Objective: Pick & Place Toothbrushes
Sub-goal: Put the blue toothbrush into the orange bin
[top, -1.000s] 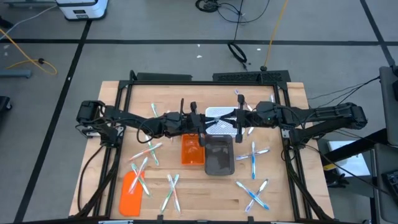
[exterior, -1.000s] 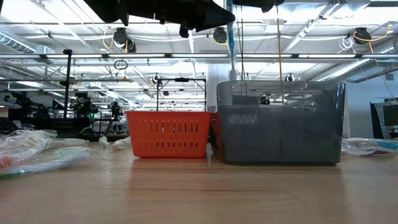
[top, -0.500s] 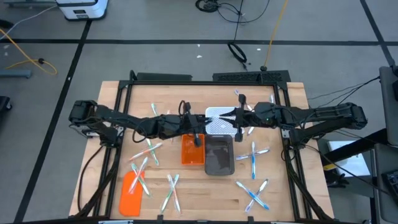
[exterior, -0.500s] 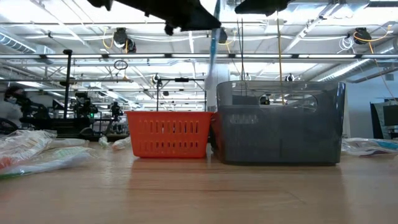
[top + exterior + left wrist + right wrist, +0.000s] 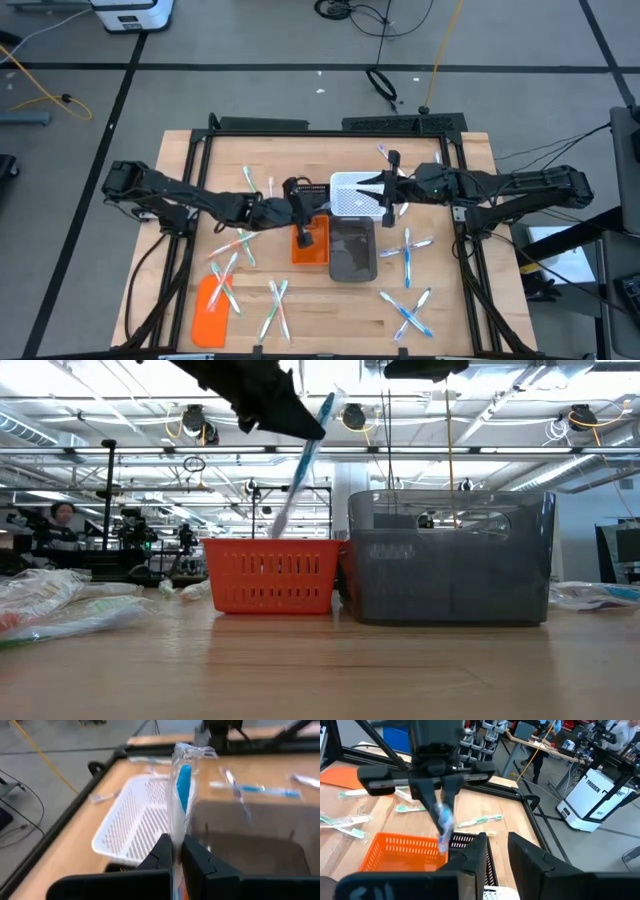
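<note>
left gripper [image 5: 318, 426] clenched on a wrapped blue toothbrush [image 5: 300, 465], held tilted above the orange basket [image 5: 310, 240]. right gripper [image 5: 384, 196] hangs over the white basket [image 5: 350, 192], fingers apart, holding nothing. risk: the tilt could let the brush catch the basket rim or tip into the grey bin [image 5: 352, 250] just beside it. other toothbrushes [image 5: 408, 249] lie scattered on the table [image 5: 470, 160]. basket contents hidden; wrapper blurs the grip.
</note>
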{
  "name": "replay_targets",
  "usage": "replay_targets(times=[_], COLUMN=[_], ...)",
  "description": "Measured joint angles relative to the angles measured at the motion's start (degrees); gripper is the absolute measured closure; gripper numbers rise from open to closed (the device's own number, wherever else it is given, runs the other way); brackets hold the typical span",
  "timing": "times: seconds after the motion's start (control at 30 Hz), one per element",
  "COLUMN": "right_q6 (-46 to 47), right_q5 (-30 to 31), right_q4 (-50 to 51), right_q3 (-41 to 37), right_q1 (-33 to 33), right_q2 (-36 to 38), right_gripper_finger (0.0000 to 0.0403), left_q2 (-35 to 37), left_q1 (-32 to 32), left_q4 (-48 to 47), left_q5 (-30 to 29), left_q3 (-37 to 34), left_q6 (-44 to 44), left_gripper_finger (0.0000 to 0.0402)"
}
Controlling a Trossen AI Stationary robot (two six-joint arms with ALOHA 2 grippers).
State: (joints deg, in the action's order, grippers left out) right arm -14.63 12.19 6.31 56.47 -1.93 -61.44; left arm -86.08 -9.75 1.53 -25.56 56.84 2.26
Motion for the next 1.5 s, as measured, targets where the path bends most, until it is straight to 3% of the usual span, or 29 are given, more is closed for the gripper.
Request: replay_targets(times=[0.57, 0.87, 1.13, 1.5], right_q6=[0.35, 0.31, 0.27, 0.02], right_q5=[-0.04, -0.07, -0.07, -0.07], right_q4=[-0.02, -0.29, -0.26, -0.25], right_q3=[0.0, 0.0, 0.0, -0.02], right_q1=[0.0, 0.0, 0.0, 0.0], right_q2=[0.01, 0.01, 0.01, 0.01], right_gripper_finger=[0.0328, 0.0328, 0.0328, 0.0328], left_q2=[-0.03, -0.04, -0.04, -0.04], left_q1=[-4.34, -4.05, -4.12, -4.1], left_q4=[-4.47, 5.15, 5.68, 5.96], left_q5=[7.87, 7.6, 7.62, 7.51], left_q3=[-1.85, -8.38, -9.42, -9.42], left_q6=[-12.57, -17.73, -17.96, -16.68], left_gripper_finger=[0.0395, 0.0375, 0.0388, 0.0285])
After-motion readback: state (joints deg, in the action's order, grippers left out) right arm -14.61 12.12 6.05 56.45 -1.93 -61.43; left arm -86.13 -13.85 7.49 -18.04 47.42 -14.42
